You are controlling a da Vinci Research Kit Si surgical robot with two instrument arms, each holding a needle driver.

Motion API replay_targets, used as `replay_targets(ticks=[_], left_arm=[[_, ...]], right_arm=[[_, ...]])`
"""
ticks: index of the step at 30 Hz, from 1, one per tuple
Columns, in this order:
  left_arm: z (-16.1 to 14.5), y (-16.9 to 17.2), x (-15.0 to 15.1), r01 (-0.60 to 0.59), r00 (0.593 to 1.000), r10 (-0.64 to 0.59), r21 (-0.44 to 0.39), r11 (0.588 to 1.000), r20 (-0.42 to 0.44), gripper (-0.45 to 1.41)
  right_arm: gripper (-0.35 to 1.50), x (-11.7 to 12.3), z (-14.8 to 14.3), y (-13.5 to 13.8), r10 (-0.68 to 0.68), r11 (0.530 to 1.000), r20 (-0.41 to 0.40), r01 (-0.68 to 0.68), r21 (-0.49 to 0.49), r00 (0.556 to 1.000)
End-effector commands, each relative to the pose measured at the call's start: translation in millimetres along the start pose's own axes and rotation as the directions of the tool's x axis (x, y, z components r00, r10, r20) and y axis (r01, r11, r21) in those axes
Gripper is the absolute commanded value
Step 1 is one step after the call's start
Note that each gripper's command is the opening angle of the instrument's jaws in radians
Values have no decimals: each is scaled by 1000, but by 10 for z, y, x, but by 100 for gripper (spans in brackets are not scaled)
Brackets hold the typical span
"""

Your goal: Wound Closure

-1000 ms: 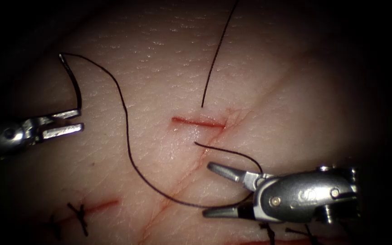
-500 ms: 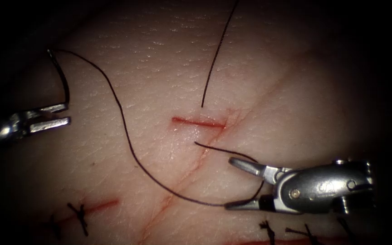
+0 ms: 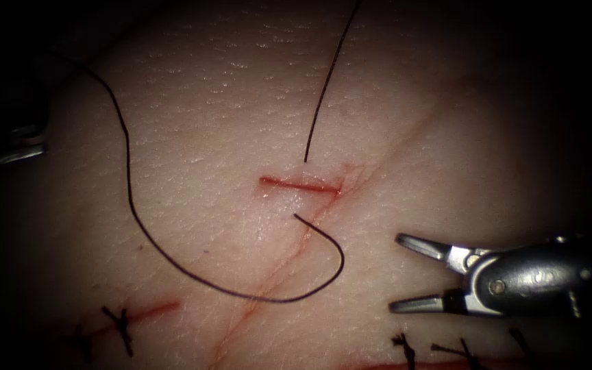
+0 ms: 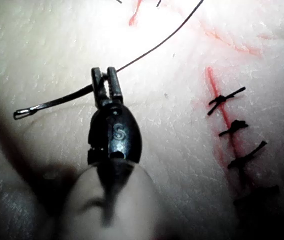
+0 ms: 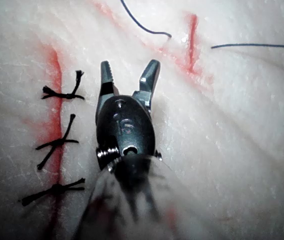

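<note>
The short red cut [image 3: 299, 183] lies mid-tissue. Dark thread [image 3: 130, 205] runs under it: one strand enters just above the cut [image 3: 305, 161], the other comes out just below [image 3: 296, 216]. That strand curls in a wide loop on the tissue towards the left tool [image 3: 11, 147] at the dim left edge. The left tool [image 4: 106, 82] is shut on the curved needle [image 4: 56, 102] near one end, and the needle is clear of the tissue. Lower right of the cut, the right tool [image 3: 395, 273] stands open and holds nothing; its jaws [image 5: 129, 67] are spread above the tissue.
An older closed cut with dark knots [image 3: 121, 322] sits at the lower left. More knot ends [image 3: 405, 346] lie along the bottom right under the right tool. Both show as stitched rows [image 4: 227, 115] [image 5: 56, 145]. Red streaks [image 3: 268, 274] cross the tissue.
The left tool has moved left with the needle, drawing the thread loop after it. The right tool has backed off to the right, still open, and the thread no longer lies between its jaws.
</note>
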Motion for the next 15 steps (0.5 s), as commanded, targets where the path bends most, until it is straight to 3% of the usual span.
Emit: replay_targets(ticks=[1, 9, 15], left_arm=[[10, 5, -6, -1, 1000, 1, -2, 1000, -3, -45], [13, 5, -5, 0, 1000, 0, -4, 1000, -5, -45], [13, 9, -7, -3, 1000, 3, -4, 1000, -8, -45]], right_arm=[[143, -8, 23, -4, -12, 1000, 1, 12, -8, 1000], [128, -35, 62, 10, -36, 998, -56, 34, -49, 998], [106, -31, 74, 13, -34, 998, -100, 28, -61, 994]])
